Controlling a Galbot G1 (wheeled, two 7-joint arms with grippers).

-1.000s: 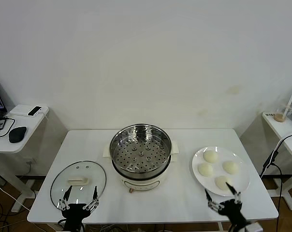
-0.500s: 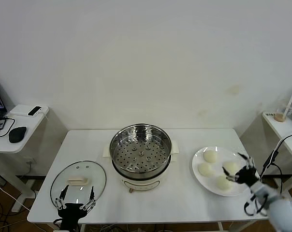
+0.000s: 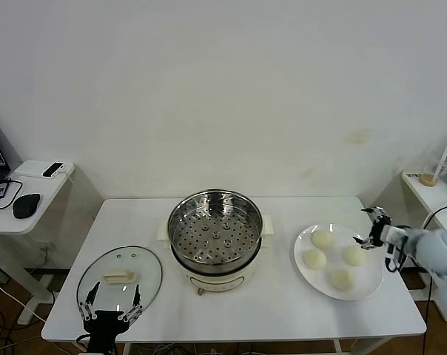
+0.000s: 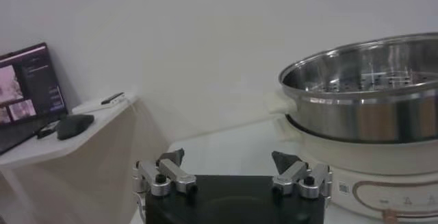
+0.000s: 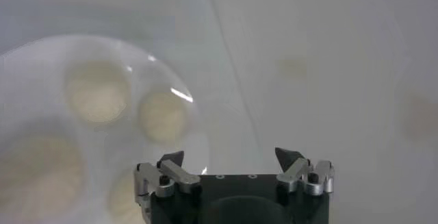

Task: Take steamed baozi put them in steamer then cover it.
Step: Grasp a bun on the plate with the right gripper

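— Where are the buns (image 3: 332, 259)?
— On the plate (image 3: 365, 288), at three o'clock from the steamer (image 3: 215, 229); the lid (image 3: 120, 277) lies at eight o'clock.
— The grippers?
— Right gripper (image 3: 373, 228) spread wide at the plate's two-o'clock edge, empty. Left gripper (image 3: 109, 303) wide, near the lid.

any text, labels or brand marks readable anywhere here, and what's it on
None can be read.
Steamer base: small printed marks and symbols on its white front, too small to read.
Laptop screen on the side table: pictures and lines of text, too blurred to read.
Plate, cover, baozi: no markings visible.
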